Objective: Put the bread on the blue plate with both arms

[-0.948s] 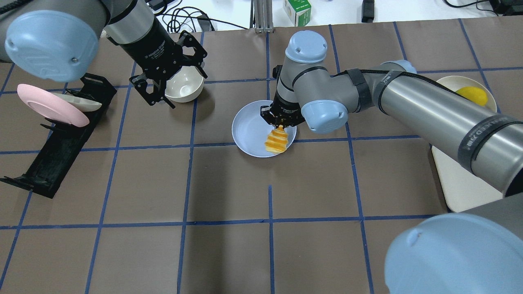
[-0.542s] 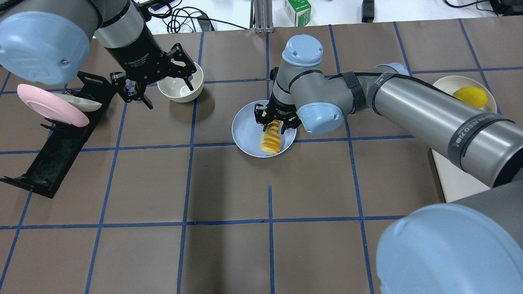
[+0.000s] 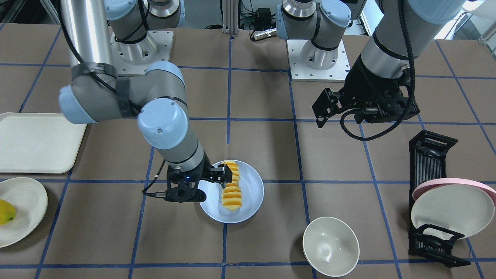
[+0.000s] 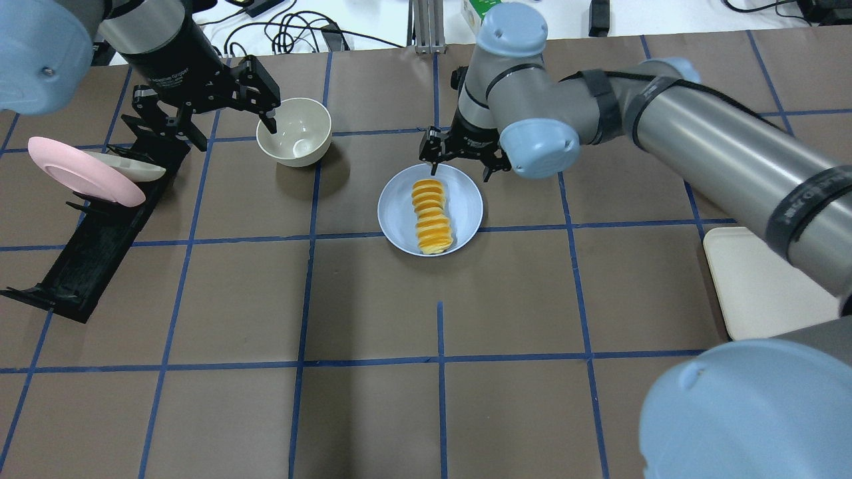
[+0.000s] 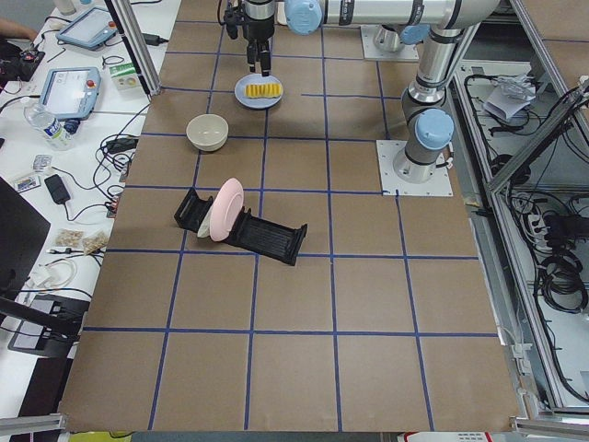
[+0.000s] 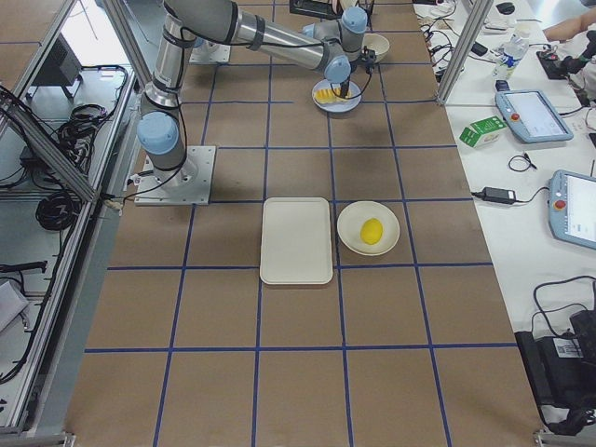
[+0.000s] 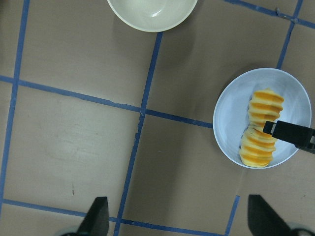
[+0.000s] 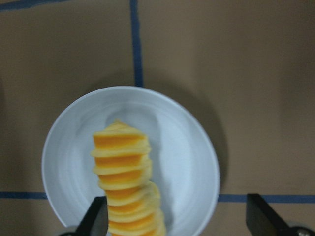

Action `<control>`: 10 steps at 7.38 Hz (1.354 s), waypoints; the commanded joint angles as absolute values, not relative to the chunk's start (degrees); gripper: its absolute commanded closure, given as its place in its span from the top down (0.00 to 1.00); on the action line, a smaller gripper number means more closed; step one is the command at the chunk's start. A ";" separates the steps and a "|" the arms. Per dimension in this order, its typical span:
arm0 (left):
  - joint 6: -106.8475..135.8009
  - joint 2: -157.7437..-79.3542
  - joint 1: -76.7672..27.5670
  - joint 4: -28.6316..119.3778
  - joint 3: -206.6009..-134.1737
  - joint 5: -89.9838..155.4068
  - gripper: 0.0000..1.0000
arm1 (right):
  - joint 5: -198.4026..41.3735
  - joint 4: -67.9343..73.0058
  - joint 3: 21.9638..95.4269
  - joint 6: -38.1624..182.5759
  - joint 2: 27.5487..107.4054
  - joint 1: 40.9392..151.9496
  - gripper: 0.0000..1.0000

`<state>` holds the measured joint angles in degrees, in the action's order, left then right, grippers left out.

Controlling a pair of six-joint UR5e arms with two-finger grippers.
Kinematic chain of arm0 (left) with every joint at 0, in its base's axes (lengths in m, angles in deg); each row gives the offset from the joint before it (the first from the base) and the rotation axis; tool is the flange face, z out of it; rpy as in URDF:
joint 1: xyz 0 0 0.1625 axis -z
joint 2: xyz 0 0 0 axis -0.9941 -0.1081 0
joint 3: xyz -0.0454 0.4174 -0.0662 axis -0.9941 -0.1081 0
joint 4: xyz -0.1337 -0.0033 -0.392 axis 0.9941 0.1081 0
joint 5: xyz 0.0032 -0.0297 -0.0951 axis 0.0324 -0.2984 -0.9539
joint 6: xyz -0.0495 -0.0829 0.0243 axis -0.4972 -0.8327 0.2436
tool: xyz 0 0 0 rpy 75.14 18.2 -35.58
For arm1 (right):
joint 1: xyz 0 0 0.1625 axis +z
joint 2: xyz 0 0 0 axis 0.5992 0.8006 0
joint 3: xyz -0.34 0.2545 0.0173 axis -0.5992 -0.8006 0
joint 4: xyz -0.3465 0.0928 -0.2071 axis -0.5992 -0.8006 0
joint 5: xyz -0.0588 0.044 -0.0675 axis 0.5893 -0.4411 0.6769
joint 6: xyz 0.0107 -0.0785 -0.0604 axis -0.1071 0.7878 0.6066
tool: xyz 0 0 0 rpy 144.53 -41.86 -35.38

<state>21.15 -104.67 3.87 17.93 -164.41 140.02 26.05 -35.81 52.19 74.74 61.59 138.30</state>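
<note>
The bread (image 4: 431, 216) lies flat along the blue plate (image 4: 398, 209), free of both grippers. It also shows in the front view (image 3: 231, 186) on the plate (image 3: 252, 182). My right gripper (image 4: 458, 166) is open and empty, above the plate's far rim. In the right wrist view the bread (image 8: 125, 182) and plate (image 8: 187, 147) lie between and beyond its spread fingertips (image 8: 97, 216). My left gripper (image 4: 229, 130) is open and empty, off to the left by the cream bowl. The left wrist view shows the bread (image 7: 261, 132) from afar.
A cream bowl (image 4: 295, 140) stands left of the plate. A black dish rack (image 4: 93, 226) holds a pink plate (image 4: 80, 171) and a cream one (image 3: 449, 211). A cream tray (image 4: 759, 286) and a cream plate with a yellow fruit (image 3: 7, 212) are on the right side.
My right gripper has opened, let go of the bread and drawn back toward the far rim. The bread now lies flat on the plate. My left arm has moved further left.
</note>
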 commanded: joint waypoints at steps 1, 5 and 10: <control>21.74 -104.49 3.39 18.04 -164.58 140.03 1.00 | 32.83 -19.82 46.66 89.19 69.26 131.15 1.00; 22.69 -104.32 3.12 21.35 -163.27 140.20 1.00 | 32.40 -6.94 48.84 94.42 85.38 123.83 1.00; 25.07 -103.36 5.05 23.93 -161.24 146.35 1.00 | 34.77 -12.74 52.53 92.84 84.51 124.79 1.00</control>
